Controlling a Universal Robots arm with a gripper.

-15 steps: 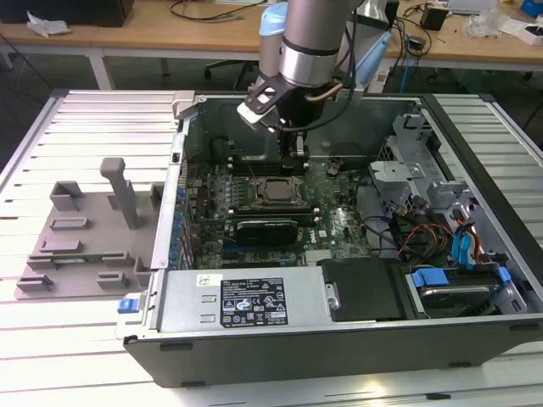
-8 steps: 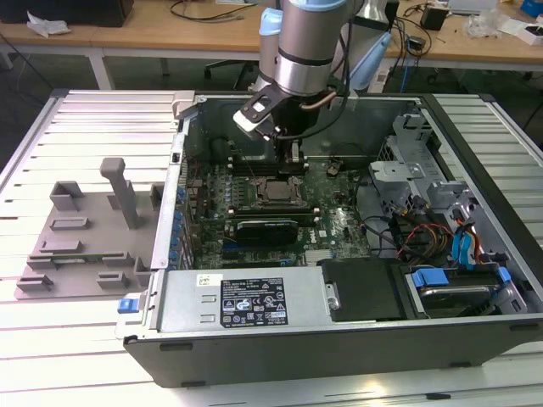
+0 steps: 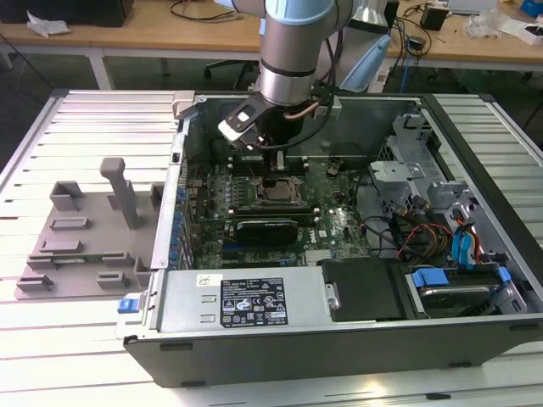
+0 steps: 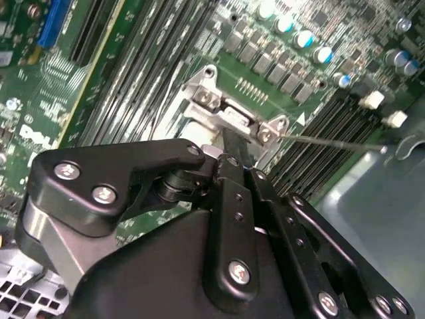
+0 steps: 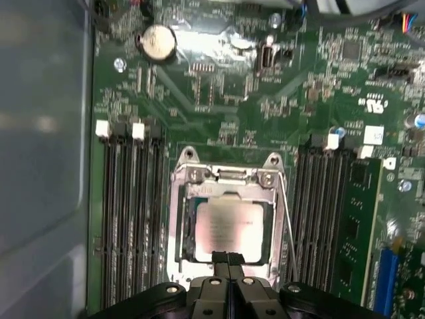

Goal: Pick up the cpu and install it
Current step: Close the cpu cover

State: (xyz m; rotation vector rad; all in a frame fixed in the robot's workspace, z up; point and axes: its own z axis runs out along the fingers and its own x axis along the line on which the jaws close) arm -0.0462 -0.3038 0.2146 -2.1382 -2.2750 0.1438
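A slatted white worktop [image 3: 85, 127] carries an open computer case [image 3: 339, 348]. In the first wrist view the cpu [image 5: 229, 226] sits in the motherboard socket [image 5: 176, 219], silvery top up. One edge hides behind the tool [image 5: 227, 256], which is closed tight just over it. The case's white label [image 3: 253, 303] is too small to read.

Exterior view. A pale slatted counter [image 3: 93, 119] of parallel metal ribs fills the foreground, its ribs catching bright light. Behind it runs a wooden counter [image 3: 144, 30] on white legs [image 3: 102, 69], carrying black cables [image 3: 199, 10] and crumpled white paper [image 3: 44, 24]. Dark grey floor [image 3: 161, 72] lies beneath.
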